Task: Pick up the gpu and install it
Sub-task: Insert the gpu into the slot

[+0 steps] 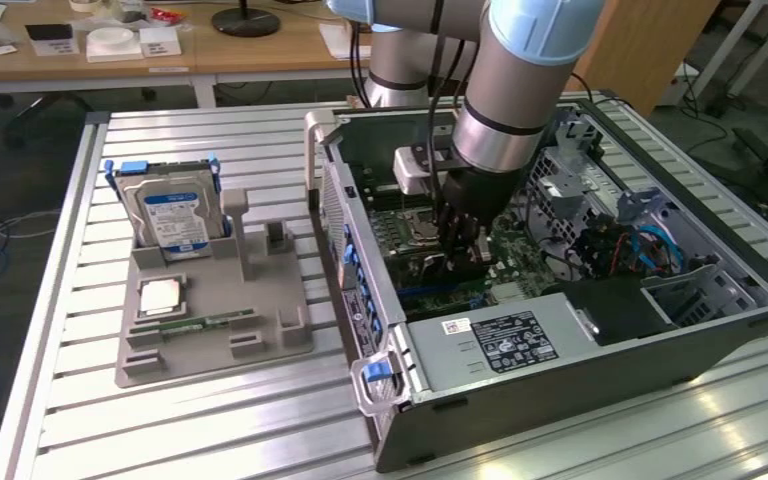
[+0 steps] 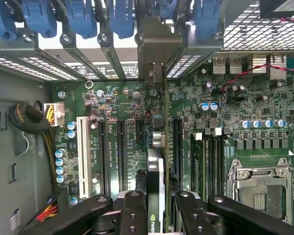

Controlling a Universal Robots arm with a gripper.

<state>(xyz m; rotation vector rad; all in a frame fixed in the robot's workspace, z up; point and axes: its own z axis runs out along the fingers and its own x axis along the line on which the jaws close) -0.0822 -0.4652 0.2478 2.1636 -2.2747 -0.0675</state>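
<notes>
My gripper [image 1: 464, 252] reaches down into the open computer case [image 1: 558, 390], over the motherboard [image 1: 518, 265]. In the wrist view the gpu [image 2: 156, 166] runs edge-on between my black fingers [image 2: 133, 215], and my gripper [image 2: 157, 203] is shut on it. The card's pale metal end bracket [image 2: 156, 49] lies against the rear slot openings of the case. The card stands over the motherboard [image 2: 235, 122], next to a long black expansion slot [image 2: 177, 147]. I cannot tell whether its edge sits in a slot.
Left of the case in the exterior view, a grey holder [image 1: 211, 330] carries a silver hard drive [image 1: 173, 215], a processor chip [image 1: 160, 295] and a green memory stick [image 1: 204, 325]. Blue latches [image 2: 78, 19], cables [image 2: 32, 120] and the processor socket [image 2: 257, 188] surround the card.
</notes>
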